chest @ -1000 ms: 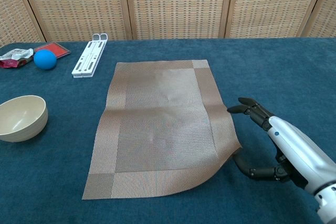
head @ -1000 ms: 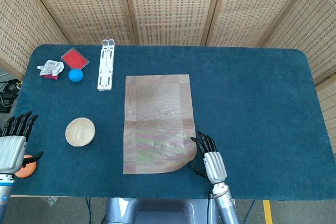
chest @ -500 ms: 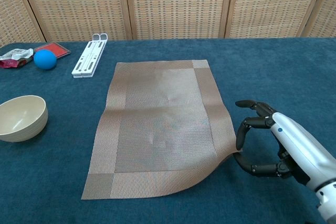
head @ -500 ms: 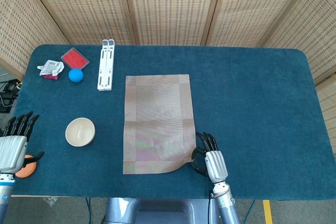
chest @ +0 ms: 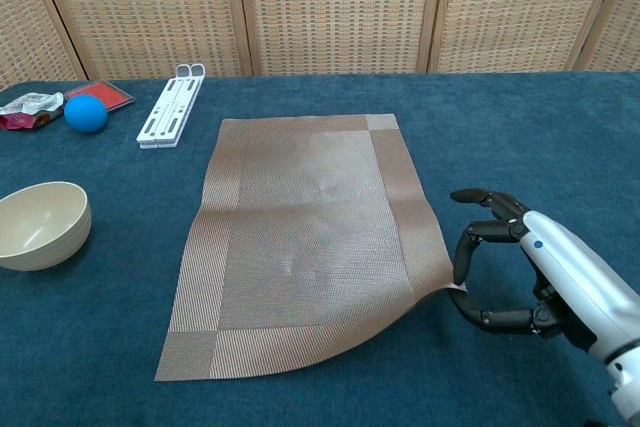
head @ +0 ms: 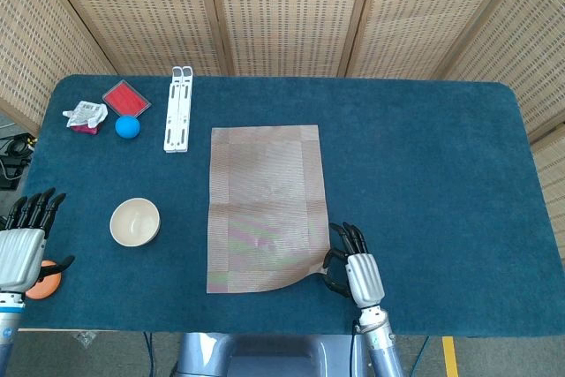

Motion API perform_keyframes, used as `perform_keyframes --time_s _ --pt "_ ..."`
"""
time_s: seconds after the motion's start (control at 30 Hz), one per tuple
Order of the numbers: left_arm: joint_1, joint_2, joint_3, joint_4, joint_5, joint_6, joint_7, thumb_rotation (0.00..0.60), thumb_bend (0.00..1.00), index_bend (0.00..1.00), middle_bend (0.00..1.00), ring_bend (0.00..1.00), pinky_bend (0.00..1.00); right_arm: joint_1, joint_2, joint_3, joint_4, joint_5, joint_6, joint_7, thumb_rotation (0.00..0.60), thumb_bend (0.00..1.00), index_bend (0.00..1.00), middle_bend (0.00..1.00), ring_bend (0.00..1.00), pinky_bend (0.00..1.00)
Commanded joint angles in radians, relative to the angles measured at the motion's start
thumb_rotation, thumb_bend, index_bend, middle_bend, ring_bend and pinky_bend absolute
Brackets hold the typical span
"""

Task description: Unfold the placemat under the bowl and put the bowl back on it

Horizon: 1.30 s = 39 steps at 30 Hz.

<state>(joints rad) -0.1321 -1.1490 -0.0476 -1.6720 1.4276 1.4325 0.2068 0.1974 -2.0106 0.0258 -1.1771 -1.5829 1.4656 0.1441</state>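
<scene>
One placemat (chest: pixel 305 242) lies unfolded mid-counter, its near right corner lifted, pinched by the right hand (chest: pixel 540 277); the bowl (chest: pixel 40 224) sits left (off the mat); left hand (head: pixel 22 245) spread, holding nothing.

Bright even light, sharp, soft shadows

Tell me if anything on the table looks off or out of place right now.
The placemat is unfolded but not lying flat: its near right corner curls up off the cloth beside the right hand. A crease runs across its middle. The bowl sits off to the left on the bare table, not on the mat.
</scene>
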Motion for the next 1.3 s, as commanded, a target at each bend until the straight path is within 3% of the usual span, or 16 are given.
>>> perform_keyframes --time_s 0.03,0.27,0.7,0.97,1.3 --pt "-0.001 -0.001 -0.001 0.0 -0.001 0.0 0.002 0.6 0.1 0.05 0.0 0.0 0.0 -0.001 0.005 -0.002 -0.006 -0.003 0.004 0.0 0.6 0.59 0.66 0.19 0.0 0.05" --pt "0.0 -0.002 0.0 -0.001 0.0 0.001 0.007 0.6 0.1 0.05 0.0 0.0 0.0 -0.004 0.04 -0.006 -0.038 -0.025 0.031 -0.017 0.6 0.59 0.67 0.19 0.0 0.05" --pt "0.002 0.001 0.0 -0.006 0.006 0.008 0.01 0.6 0.1 0.05 0.0 0.0 0.0 -0.002 0.188 0.058 -0.132 -0.017 0.076 -0.042 0.6 0.59 0.67 0.19 0.0 0.05" --pt "0.003 0.001 -0.001 -0.009 0.007 0.011 0.013 0.6 0.1 0.05 0.0 0.0 0.0 0.005 0.281 0.121 -0.07 0.056 0.042 -0.016 0.6 0.59 0.68 0.19 0.0 0.05" --pt "0.002 -0.005 0.001 -0.011 0.005 0.007 0.032 0.6 0.1 0.05 0.0 0.0 0.0 0.05 0.36 0.22 0.038 0.201 -0.096 0.038 0.6 0.59 0.68 0.19 0.0 0.05"
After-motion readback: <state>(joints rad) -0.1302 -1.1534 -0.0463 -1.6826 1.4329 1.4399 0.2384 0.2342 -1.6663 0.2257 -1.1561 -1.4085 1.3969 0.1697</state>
